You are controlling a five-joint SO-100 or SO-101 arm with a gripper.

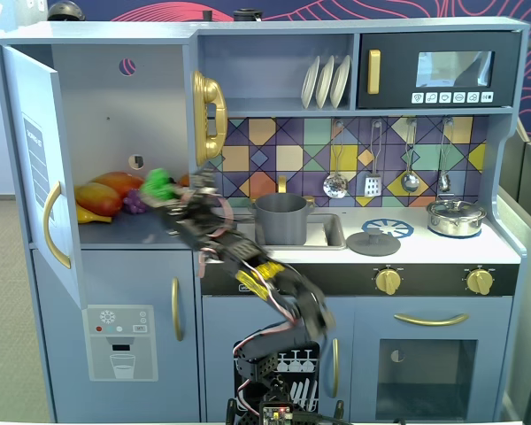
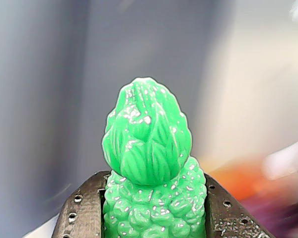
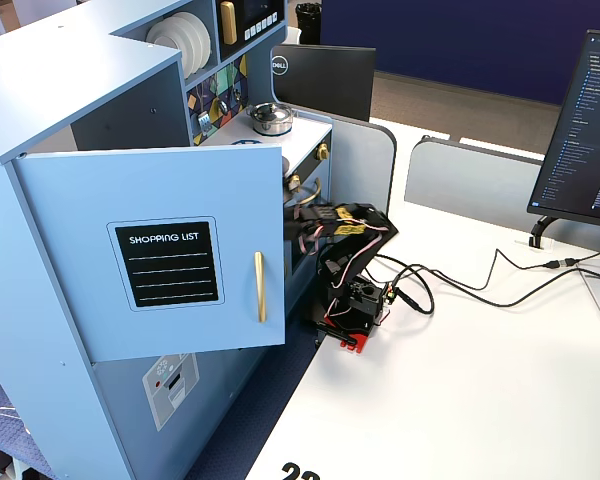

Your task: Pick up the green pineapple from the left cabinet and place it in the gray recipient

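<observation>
The green pineapple (image 1: 158,184) is gripped between my dark fingers (image 2: 84,213), leafy tuft pointing away from the wrist camera (image 2: 148,148). My gripper (image 1: 166,200) is shut on it at the right side of the left cabinet (image 1: 106,106), just above its shelf, whose door (image 1: 37,168) stands open. The gray recipient (image 1: 281,219) stands in the sink basin to the right of my gripper in a fixed view. In the side fixed view the open door (image 3: 160,250) hides the gripper and the fruit; only the arm (image 3: 340,235) shows.
Orange and yellow toy fruits (image 1: 106,195) and purple grapes (image 1: 134,203) lie on the cabinet shelf left of the pineapple. A gold phone handset (image 1: 209,115) hangs on the wall above my arm. A gray lid (image 1: 373,242) and a shiny silver pot (image 1: 456,216) sit on the counter.
</observation>
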